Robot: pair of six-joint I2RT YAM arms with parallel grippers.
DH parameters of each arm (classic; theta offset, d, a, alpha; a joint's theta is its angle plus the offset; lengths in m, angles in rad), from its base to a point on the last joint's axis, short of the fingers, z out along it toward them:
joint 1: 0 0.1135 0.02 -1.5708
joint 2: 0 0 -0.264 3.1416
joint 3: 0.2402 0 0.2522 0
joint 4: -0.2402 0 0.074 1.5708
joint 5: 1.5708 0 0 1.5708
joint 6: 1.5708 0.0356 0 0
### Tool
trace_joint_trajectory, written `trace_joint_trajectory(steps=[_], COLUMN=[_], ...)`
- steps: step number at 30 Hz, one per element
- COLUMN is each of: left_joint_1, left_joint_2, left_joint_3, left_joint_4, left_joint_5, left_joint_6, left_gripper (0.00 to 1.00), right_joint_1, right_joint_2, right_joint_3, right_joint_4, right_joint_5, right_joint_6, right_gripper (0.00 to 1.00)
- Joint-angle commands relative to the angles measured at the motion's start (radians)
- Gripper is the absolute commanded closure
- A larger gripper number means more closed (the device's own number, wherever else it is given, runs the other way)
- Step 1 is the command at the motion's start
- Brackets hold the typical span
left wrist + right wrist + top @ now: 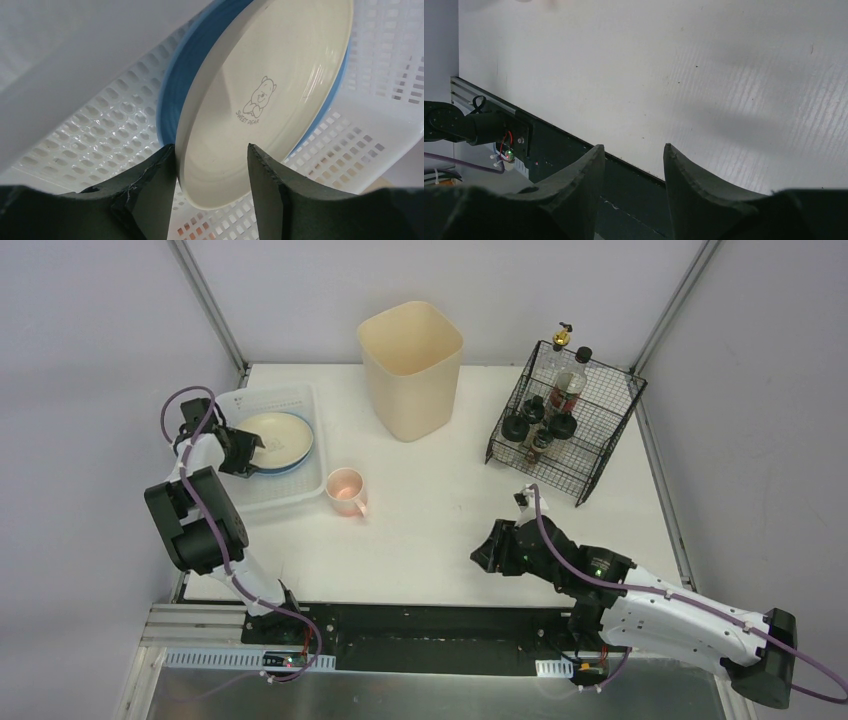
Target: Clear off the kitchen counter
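The white kitchen counter (430, 535) fills the middle; it also shows in the right wrist view (674, 75). A pink mug (345, 490) stands on it beside the white perforated basket (297, 496). In the basket (100, 145) a cream plate (272, 433) with a bear print (265, 100) leans on a blue plate (172, 90). My left gripper (248, 452) is open, its jaws (210, 147) standing either side of the cream plate's lower rim, the left finger close against it. My right gripper (486, 548) is open and empty (630, 147) over the counter's front edge.
A tall beige bin (410, 370) stands at the back middle. A black wire rack (565, 425) with several bottles and jars stands at the back right. The dark metal-framed front edge (564, 145) runs under the right gripper.
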Motion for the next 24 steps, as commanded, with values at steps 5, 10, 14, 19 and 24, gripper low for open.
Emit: trace_joint_trajectory(steps=[5, 10, 14, 19, 24], left_joint_1=[-0.016, -0.016, -0.016, -0.016, -0.019], left_joint_2=[0.030, 0.083, 0.116, 0.123, 0.115], left_joint_3=[0.196, 0.363, 0.421, 0.406, 0.387], left_joint_4=[-0.176, -0.371, -0.449, -0.468, -0.476], left_joint_5=[0.035, 0.027, 0.050, 0.069, 0.079], left_joint_6=[0.088, 0.181, 0.227, 0.252, 0.269], left_gripper=[0.46, 0.44, 0.42, 0.42, 0.42], right_joint_1=[0.003, 0.004, 0.004, 0.006, 0.005], right_joint_2=[0.006, 0.032, 0.037, 0.026, -0.005], right_joint_3=[0.013, 0.026, 0.029, 0.040, 0.044], right_joint_4=[0.017, 0.006, 0.005, -0.015, -0.048], right_joint_5=[0.006, 0.008, 0.003, -0.001, 0.006], right_joint_6=[0.026, 0.029, 0.036, 0.040, 0.047], right_gripper=[0.50, 0.48, 0.47, 0.47, 0.47])
